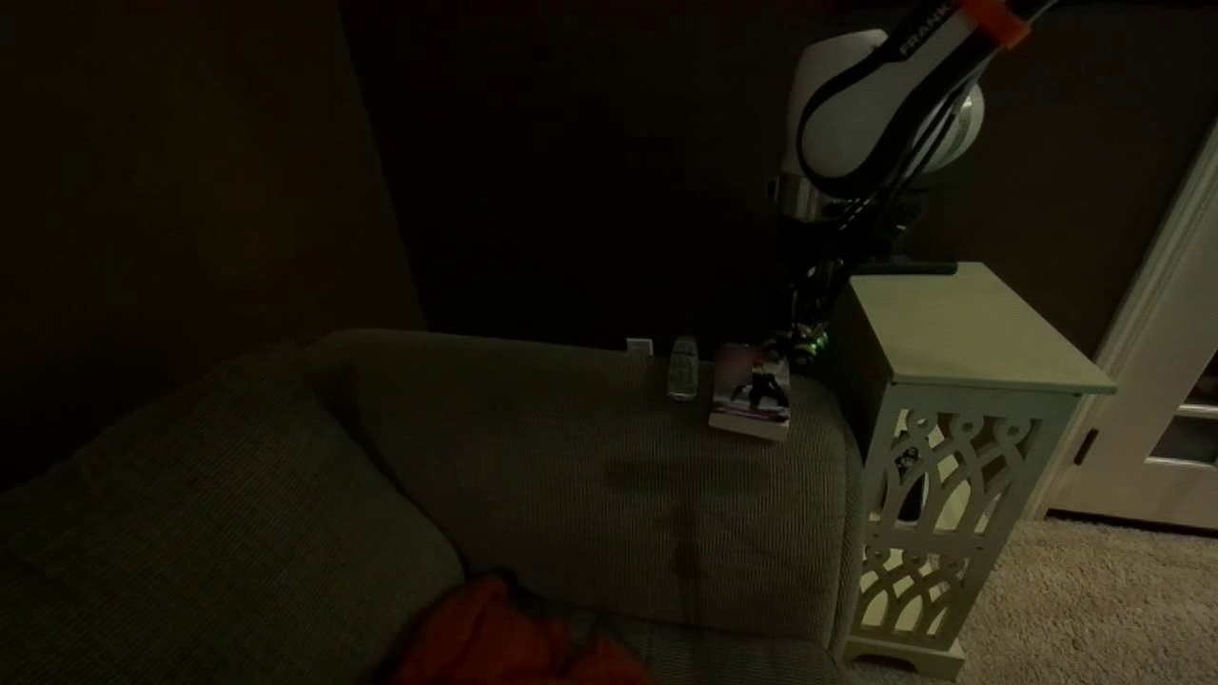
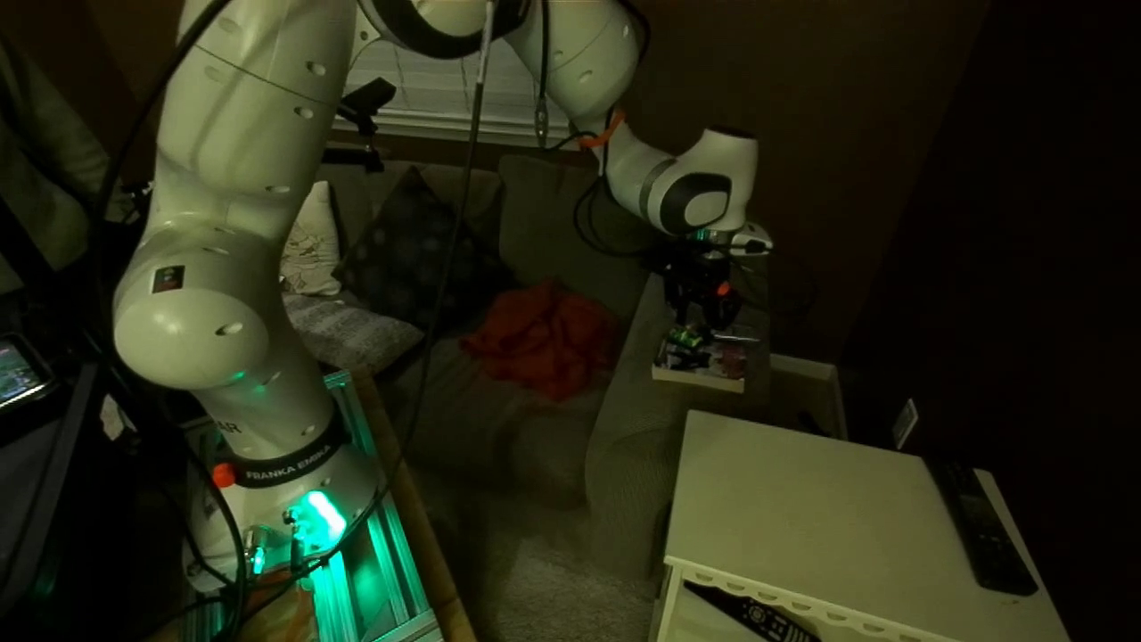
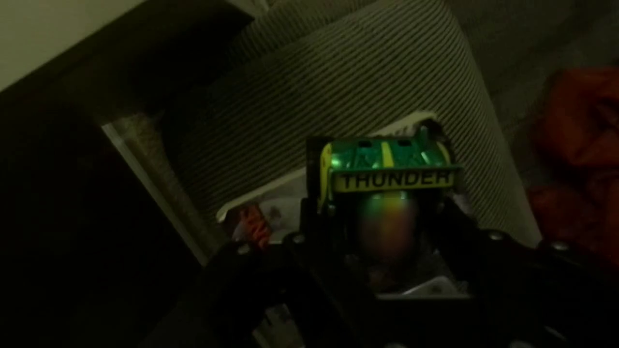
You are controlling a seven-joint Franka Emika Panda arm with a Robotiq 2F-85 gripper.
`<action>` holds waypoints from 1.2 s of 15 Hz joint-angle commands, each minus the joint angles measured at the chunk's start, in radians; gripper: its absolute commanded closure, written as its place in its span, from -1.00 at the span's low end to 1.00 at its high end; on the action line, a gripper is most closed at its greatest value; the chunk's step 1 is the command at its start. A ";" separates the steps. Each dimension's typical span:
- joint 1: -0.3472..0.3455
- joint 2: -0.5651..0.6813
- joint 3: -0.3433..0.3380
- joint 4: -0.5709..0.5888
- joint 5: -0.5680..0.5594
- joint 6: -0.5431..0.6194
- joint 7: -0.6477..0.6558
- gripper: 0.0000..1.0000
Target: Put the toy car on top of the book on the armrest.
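Note:
The toy car [image 3: 391,157] is green and yellow with "THUNDER" on its rear wing. My gripper [image 3: 384,208] has a finger on each side of the car and is shut on it. The book [image 3: 283,198] lies flat below on the grey ribbed armrest [image 3: 338,82]. In an exterior view the car [image 1: 807,348] is at the book's [image 1: 750,395] back right edge, under the gripper [image 1: 797,323]. In an exterior view the car [image 2: 686,337] is over the book [image 2: 726,361], below the dark gripper [image 2: 704,312]. Whether the car touches the book I cannot tell.
A clear bottle-like object [image 1: 683,369] stands on the armrest beside the book. A pale side table [image 2: 802,499] with a black remote [image 2: 976,526] stands against the armrest's end. A red cloth [image 2: 544,339] lies on the sofa seat. A dark wall is behind the armrest.

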State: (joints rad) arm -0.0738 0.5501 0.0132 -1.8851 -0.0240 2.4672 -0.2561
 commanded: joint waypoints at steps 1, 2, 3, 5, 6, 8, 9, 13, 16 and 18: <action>-0.027 0.091 0.011 0.154 0.017 0.024 -0.011 0.30; -0.034 0.114 0.015 0.186 0.023 0.011 -0.015 0.30; -0.042 0.135 0.018 0.215 0.026 -0.003 -0.019 0.30; -0.060 0.175 0.020 0.253 0.034 -0.017 -0.020 0.30; -0.072 0.199 0.022 0.269 0.041 -0.019 -0.022 0.30; -0.089 0.237 0.031 0.298 0.052 -0.008 -0.023 0.30; -0.097 0.254 0.037 0.314 0.057 -0.006 -0.026 0.30; -0.112 0.295 0.071 0.351 0.067 -0.002 -0.045 0.30; -0.109 0.303 0.092 0.350 0.063 -0.001 -0.061 0.30; -0.110 0.311 0.100 0.354 0.062 -0.003 -0.067 0.30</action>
State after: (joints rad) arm -0.1754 0.8362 0.0942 -1.5660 0.0135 2.4777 -0.2859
